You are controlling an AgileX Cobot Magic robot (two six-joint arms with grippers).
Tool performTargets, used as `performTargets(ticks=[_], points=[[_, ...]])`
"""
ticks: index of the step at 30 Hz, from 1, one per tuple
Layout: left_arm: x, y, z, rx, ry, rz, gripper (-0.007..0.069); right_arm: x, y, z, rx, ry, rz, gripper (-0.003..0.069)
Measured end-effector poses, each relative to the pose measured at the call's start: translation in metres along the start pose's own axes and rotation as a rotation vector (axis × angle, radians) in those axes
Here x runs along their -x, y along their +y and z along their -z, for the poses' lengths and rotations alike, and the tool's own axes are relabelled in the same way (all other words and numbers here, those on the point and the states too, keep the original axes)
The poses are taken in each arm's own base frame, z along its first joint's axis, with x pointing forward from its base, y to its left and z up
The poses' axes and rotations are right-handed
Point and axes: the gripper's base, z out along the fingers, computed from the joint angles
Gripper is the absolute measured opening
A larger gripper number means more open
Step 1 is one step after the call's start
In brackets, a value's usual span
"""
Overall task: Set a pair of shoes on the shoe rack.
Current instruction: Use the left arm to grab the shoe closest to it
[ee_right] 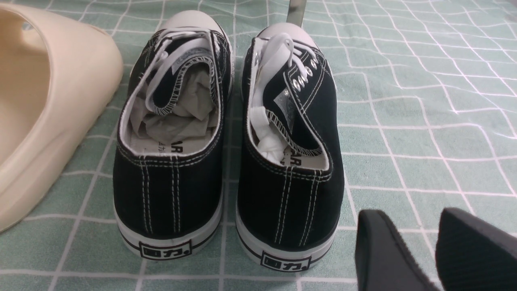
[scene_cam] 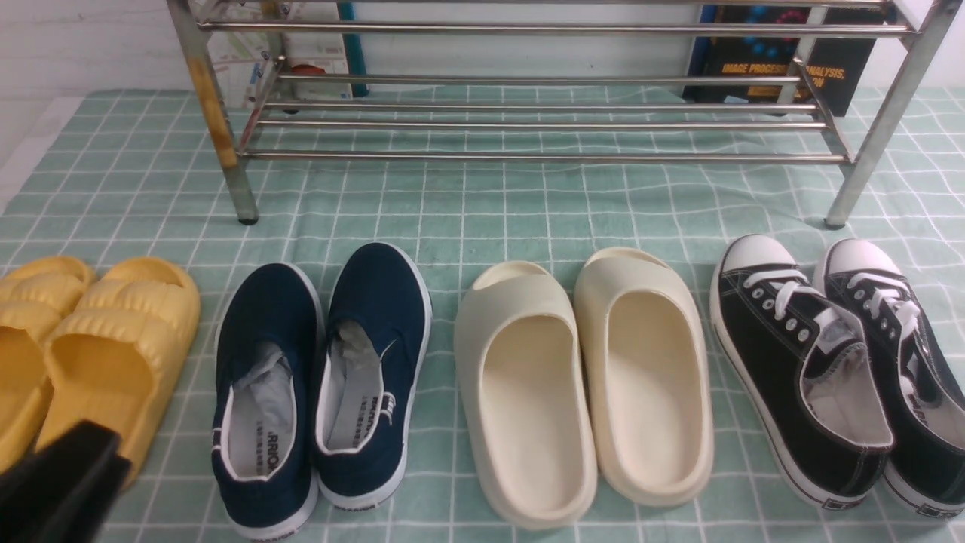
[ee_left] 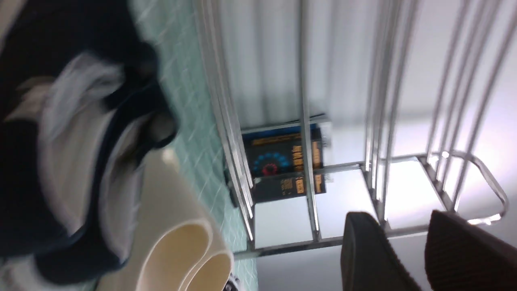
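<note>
Two navy slip-on shoes stand side by side at the front left of the cloth: the left shoe (scene_cam: 264, 400) and the right shoe (scene_cam: 373, 373). They show blurred in the left wrist view (ee_left: 60, 141). The chrome shoe rack (scene_cam: 528, 113) stands at the back, its left front leg (scene_cam: 215, 121) stained yellowish; its bars also show in the left wrist view (ee_left: 307, 161). My left gripper (scene_cam: 64, 483) is at the bottom left corner, near the yellow slides; in its wrist view (ee_left: 408, 226) it is open and empty. My right gripper (ee_right: 420, 226) is open and empty, behind the black sneakers' heels.
Yellow slides (scene_cam: 83, 347) lie far left, cream slides (scene_cam: 580, 385) in the middle, black lace-up sneakers (scene_cam: 837, 362) at the right, also in the right wrist view (ee_right: 226, 141). A dark book (scene_cam: 776, 53) leans behind the rack. A green checked cloth (scene_cam: 482, 204) covers the table.
</note>
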Motion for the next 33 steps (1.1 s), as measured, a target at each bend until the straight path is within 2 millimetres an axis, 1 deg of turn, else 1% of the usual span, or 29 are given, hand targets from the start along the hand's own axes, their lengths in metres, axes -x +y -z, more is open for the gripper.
performTargets(ticks=[1, 3, 4, 5, 6, 7, 9, 11, 13, 15, 18, 19, 22, 24, 25, 26, 27, 28, 30, 32, 33], points=[[0.003, -0.014, 0.003, -0.037, -0.014, -0.091, 0.0225, 0.0, 0.0, 0.0, 0.0, 0.0, 0.0, 0.0246], [0.008, -0.036, 0.005, -0.066, -0.022, -0.244, 0.0185, 0.0, 0.0, 0.0, 0.0, 0.0, 0.0, 0.0246], [0.009, -0.041, 0.005, -0.072, -0.024, -0.259, 0.018, 0.0, 0.0, 0.0, 0.0, 0.0, 0.0, 0.0246], [0.01, -0.046, 0.002, -0.048, -0.004, -0.323, 0.0155, 0.0, 0.0, 0.0, 0.0, 0.0, 0.0, 0.0246], [0.012, -0.056, -0.007, 0.015, 0.054, -0.427, 0.0088, 0.0, 0.0, 0.0, 0.0, 0.0, 0.0, 0.0246], [0.013, -0.058, -0.016, 0.077, 0.108, -0.486, 0.0044, 0.0, 0.0, 0.0, 0.0, 0.0, 0.0, 0.0246], [0.014, -0.059, -0.029, 0.192, 0.207, -0.569, -0.0014, 0.0, 0.0, 0.0, 0.0, 0.0, 0.0, 0.0246], [0.018, -0.055, -0.047, 0.367, 0.354, -0.661, -0.0013, 0.0, 0.0, 0.0, 0.0, 0.0, 0.0, 0.0246], [0.023, -0.054, -0.058, 0.478, 0.444, -0.719, -0.0013, 0.0, 0.0, 0.0, 0.0, 0.0, 0.0, 0.0246], [0.028, -0.048, -0.071, 0.61, 0.543, -0.774, -0.0013, 0.0, 0.0, 0.0, 0.0, 0.0, 0.0, 0.0246], [0.039, -0.047, -0.089, 0.747, 0.634, -0.839, -0.0013, 0.0, 0.0, 0.0, 0.0, 0.0, 0.0, 0.0246], [0.039, -0.045, -0.091, 0.767, 0.65, -0.843, -0.0013, 0.0, 0.0, 0.0, 0.0, 0.0, 0.0, 0.0246], [0.052, -0.051, -0.112, 0.894, 0.74, -0.883, -0.0013, 0.0, 0.0, 0.0, 0.0, 0.0, 0.0, 0.0246], [0.057, -0.047, -0.129, 0.999, 0.834, -0.883, -0.0013, 0.0, 0.0, 0.0, 0.0, 0.0, 0.0, 0.0246], [0.058, -0.045, -0.135, 1.023, 0.865, -0.884, -0.0013, 0.0, 0.0, 0.0, 0.0, 0.0, 0.0, 0.0246], [0.058, -0.045, -0.135, 1.023, 0.865, -0.884, -0.0013, 0.0, 0.0, 0.0, 0.0, 0.0, 0.0, 0.0246], [0.056, -0.041, -0.142, 1.047, 0.902, -0.89, -0.0013, 0.0, 0.0, 0.0, 0.0, 0.0, 0.0, 0.0246], [0.049, -0.033, -0.156, 1.058, 0.969, -0.903, -0.0004, 0.0, 0.0, 0.0, 0.0, 0.0, 0.0, 0.0246], [0.041, -0.027, -0.164, 1.051, 1.012, -0.916, 0.0024, 0.0, 0.0, 0.0, 0.0, 0.0, 0.0, 0.0246], [0.023, -0.015, -0.179, 1.049, 1.076, -0.918, 0.0103, 0.0, 0.0, 0.0, 0.0, 0.0, 0.0, 0.0246], [0.016, -0.007, -0.186, 1.06, 1.093, -0.903, 0.0159, 0.0, 0.0, 0.0, 0.0, 0.0, 0.0, 0.0246]])
